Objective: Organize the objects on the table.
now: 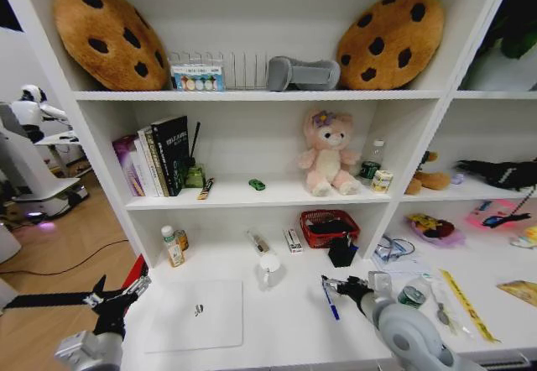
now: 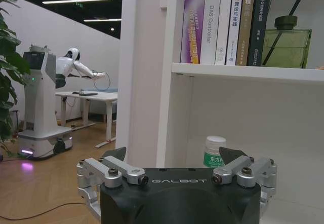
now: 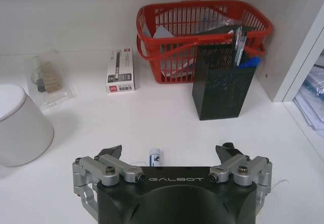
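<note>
A silver laptop (image 1: 197, 312) lies closed on the white table (image 1: 285, 337). A blue pen (image 1: 330, 301) lies to its right, directly under my right gripper (image 1: 334, 284). In the right wrist view that gripper (image 3: 170, 154) is open, and the pen's end (image 3: 155, 158) shows between the fingers, untouched. A yellow ruler (image 1: 463, 304) lies at the far right. A green toy car (image 1: 257, 185) and a small can (image 1: 370, 169) sit on the shelf above. My left gripper (image 1: 119, 289) hovers open and empty at the table's left edge, also seen in the left wrist view (image 2: 174, 155).
A black mesh pen holder (image 3: 221, 84) with pens stands before a red basket (image 3: 202, 31). A white mug (image 3: 20, 125) and a pen box (image 3: 120, 71) sit nearby. A green-labelled bottle (image 2: 214, 152) stands at the back left. Books (image 1: 155, 157) stand at the left end of the shelf above.
</note>
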